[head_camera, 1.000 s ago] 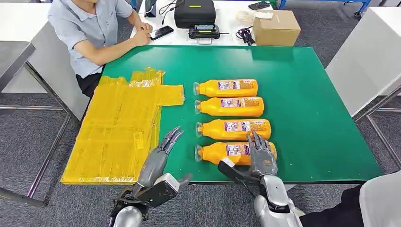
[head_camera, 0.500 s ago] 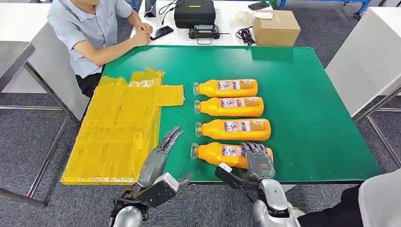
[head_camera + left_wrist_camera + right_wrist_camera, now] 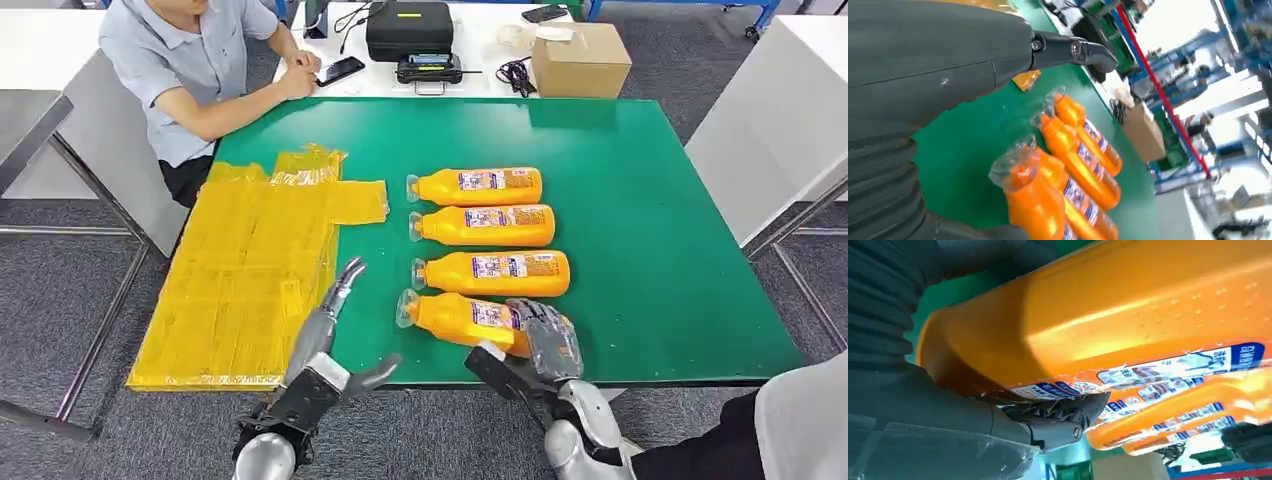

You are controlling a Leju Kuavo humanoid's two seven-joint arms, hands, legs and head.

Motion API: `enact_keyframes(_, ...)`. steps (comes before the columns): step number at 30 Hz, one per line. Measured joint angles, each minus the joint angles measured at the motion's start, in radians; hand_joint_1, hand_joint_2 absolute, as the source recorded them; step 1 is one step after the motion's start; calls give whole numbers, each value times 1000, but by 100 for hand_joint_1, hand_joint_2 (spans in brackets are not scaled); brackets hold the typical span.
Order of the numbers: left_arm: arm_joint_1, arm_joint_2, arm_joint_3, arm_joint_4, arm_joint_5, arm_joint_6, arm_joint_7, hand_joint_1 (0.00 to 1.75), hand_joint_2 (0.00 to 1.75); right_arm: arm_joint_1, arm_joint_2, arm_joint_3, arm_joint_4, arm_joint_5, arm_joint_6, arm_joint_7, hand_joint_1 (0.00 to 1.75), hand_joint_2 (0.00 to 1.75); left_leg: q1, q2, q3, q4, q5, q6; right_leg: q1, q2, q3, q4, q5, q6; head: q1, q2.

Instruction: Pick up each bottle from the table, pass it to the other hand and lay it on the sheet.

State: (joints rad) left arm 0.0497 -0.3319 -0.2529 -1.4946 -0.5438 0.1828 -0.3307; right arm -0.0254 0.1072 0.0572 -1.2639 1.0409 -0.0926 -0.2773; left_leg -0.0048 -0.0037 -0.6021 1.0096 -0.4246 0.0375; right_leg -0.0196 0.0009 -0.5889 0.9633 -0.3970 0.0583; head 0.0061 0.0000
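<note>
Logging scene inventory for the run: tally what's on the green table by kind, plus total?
Orange bottles: 4 (nearest one held by the right hand; others)
Yellow sheet: 1
Total: 5

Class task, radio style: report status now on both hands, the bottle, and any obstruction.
Right hand grips nearest bottle, cap end tilted. Left hand open, beside yellow sheet. Three bottles lie beyond; path to left hand looks unobstructed.
</note>
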Motion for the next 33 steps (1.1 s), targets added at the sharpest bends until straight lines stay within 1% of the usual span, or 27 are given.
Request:
enact_keyframes(5,2,0,6,0,158,37,38,0,175,45,26,-20,-90,-62,26,-7,175,175,0,0,-2,0,0,0,0,0,-1,0,0,0,0,0)
enact_keyframes(9,4,0,16,4,321,35,68,0,175,62,39,-42,-122,-81,33,-16,175,175,0,-1,-4,0,1,0,0,0,-2,0,0,0,0,0)
enact_keyframes(12,4,0,29,35,480,-22,106,0,175,61,45,-57,-127,-119,35,-56,175,175,0,-1,-5,0,0,0,-1,0,-3,0,0,0,0,0)
enact_keyframes(14,2,0,35,71,568,-94,129,0,175,56,50,-61,-127,-161,35,-97,175,175,0,-1,-6,0,0,0,-1,0,-3,0,0,0,0,0)
enact_keyframes(17,-4,0,40,128,634,-166,135,0,175,41,59,-64,-127,-203,43,-129,175,175,0,-1,-6,0,0,0,-1,0,-4,0,0,0,0,0)
enact_keyframes(22,-13,0,40,192,652,-201,138,0,175,27,69,-66,-127,-230,51,-145,173,175,0,-1,-6,0,1,0,0,0,-4,0,0,0,0,0)
enact_keyframes(24,-18,0,39,209,638,-214,141,0,175,24,74,-63,-127,-240,53,-150,175,175,0,-1,-6,0,1,0,0,0,-4,0,0,0,0,0)
enact_keyframes(27,-32,0,30,243,617,-227,138,0,175,17,79,-44,-120,-244,61,-151,175,175,0,-1,-6,0,1,0,0,0,-4,0,0,0,0,0)
enact_keyframes(30,-50,0,19,272,554,-198,87,0,175,3,91,-10,-90,-245,65,-152,175,175,0,-1,-6,0,1,0,0,0,-5,0,0,0,0,0)
enact_keyframes(33,-70,0,5,282,492,-149,76,0,175,-3,103,30,-60,-245,63,-149,175,175,0,-2,-7,0,1,0,0,0,-5,0,0,0,0,0)
